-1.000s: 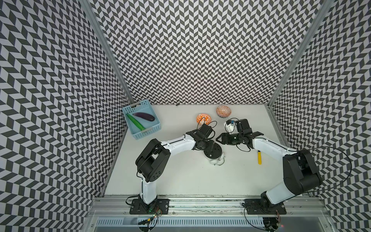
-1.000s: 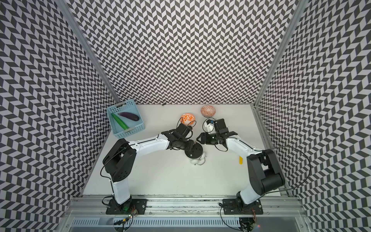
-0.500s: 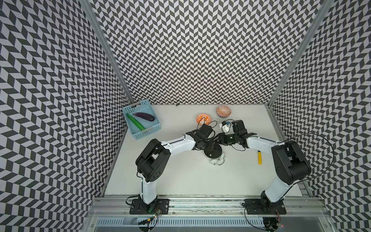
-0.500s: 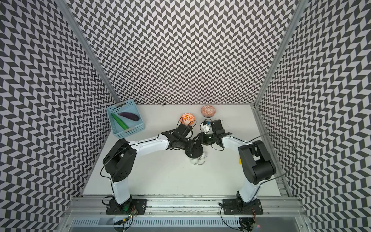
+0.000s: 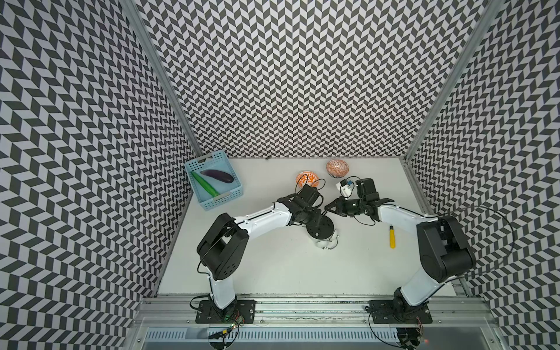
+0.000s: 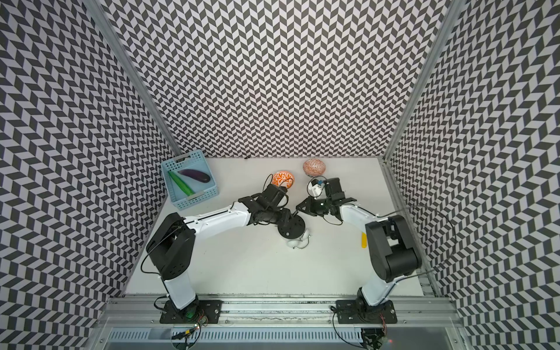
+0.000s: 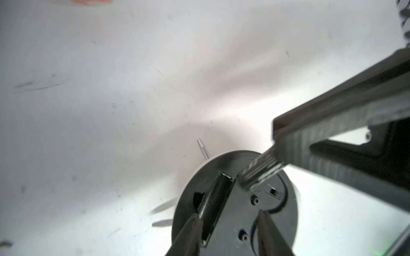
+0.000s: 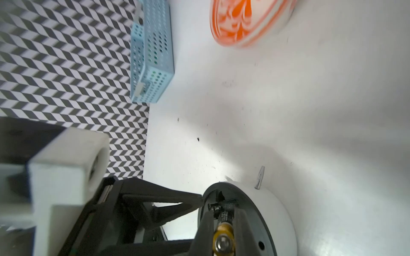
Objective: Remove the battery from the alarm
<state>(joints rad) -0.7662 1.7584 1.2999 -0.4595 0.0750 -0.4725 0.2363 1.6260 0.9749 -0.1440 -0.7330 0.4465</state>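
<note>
The alarm (image 5: 322,228) lies face down near the middle of the table (image 5: 272,266), black round back upward, with its white bells and metal handle at its 6 o'clock side. The right gripper (image 5: 326,209) reaches in from the alarm's 2 o'clock. In the right wrist view its fingers (image 8: 203,230) press against both sides of the battery (image 8: 223,240), pinching it. The battery's gold end faces that camera and its black body slants down toward the alarm's back. In the left wrist view the battery (image 7: 261,169) appears blurred at the right gripper's tip. Its lower end sits at the back plate just beside a long dark recess (image 7: 216,199). Whether that end touches the plate cannot be determined. The left gripper (image 7: 228,213) hovers over the alarm's back from the 10 o'clock side with its fingers (image 7: 188,235) spread apart and nothing between them. A blue basket (image 5: 224,197) stands at the alarm's 10 o'clock, holding an eggplant (image 5: 217,176) and a cucumber (image 5: 204,183). An orange bowl (image 5: 306,179) sits at 12 o'clock, a red-patterned bowl (image 5: 337,168) at 1 o'clock, and a yellow-handled screwdriver (image 5: 392,238) at 3 o'clock, well apart.
</note>
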